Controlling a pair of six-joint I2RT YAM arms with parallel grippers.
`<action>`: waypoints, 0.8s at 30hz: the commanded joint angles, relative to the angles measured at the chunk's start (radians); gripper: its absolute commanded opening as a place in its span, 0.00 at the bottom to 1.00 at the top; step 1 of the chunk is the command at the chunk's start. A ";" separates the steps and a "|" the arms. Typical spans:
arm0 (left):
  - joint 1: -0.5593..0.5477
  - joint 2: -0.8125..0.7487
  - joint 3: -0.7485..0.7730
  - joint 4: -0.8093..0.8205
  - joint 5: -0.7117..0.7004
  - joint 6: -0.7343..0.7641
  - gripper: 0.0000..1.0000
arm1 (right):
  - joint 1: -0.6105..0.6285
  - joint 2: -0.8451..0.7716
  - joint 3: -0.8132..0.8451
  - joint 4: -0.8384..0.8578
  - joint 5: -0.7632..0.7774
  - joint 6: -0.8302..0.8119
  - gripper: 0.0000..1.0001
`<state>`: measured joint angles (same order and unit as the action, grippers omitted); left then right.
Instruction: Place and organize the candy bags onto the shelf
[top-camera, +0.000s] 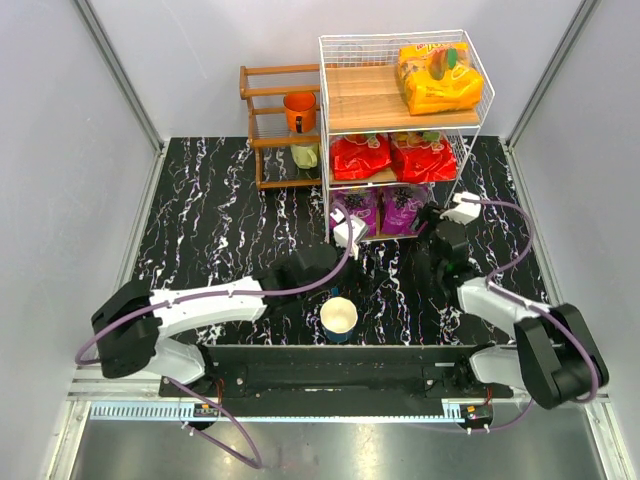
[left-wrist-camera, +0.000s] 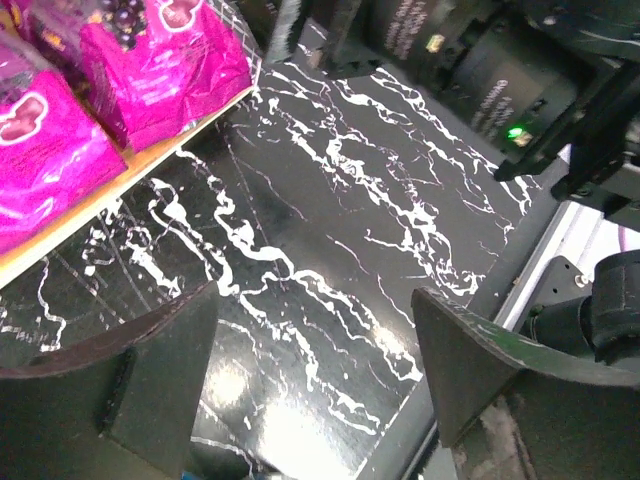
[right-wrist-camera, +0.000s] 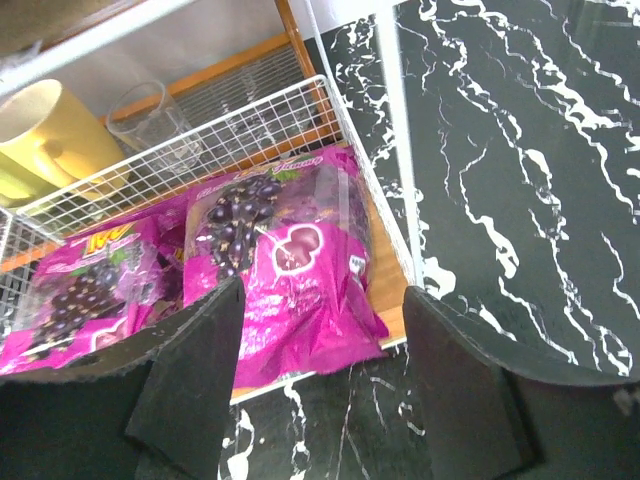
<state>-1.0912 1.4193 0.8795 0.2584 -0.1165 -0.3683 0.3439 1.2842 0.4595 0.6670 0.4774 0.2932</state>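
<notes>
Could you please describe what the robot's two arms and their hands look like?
The left arm and right arm are white links joined by black cylindrical joints, with purple cables looping alongside. The left hand and right hand each have two dark, wedge-shaped fingers. One black housing bears white lettering and a green light.

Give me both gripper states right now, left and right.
Left gripper: open, holding nothing.
Right gripper: open, holding nothing; a purple candy bag lies ahead of it on the shelf.
</notes>
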 joint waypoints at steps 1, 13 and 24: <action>-0.010 -0.092 -0.033 -0.076 -0.095 -0.060 0.86 | -0.005 -0.147 -0.047 -0.146 0.032 0.118 0.75; -0.018 -0.407 -0.131 -0.459 -0.308 -0.198 0.99 | -0.005 -0.652 0.033 -0.838 -0.082 0.296 1.00; -0.018 -0.698 -0.181 -0.781 -0.468 -0.380 0.99 | -0.006 -0.882 0.126 -1.175 -0.184 0.389 1.00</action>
<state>-1.1053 0.8162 0.7246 -0.3908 -0.4820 -0.6621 0.3435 0.4477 0.5373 -0.3584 0.3264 0.6418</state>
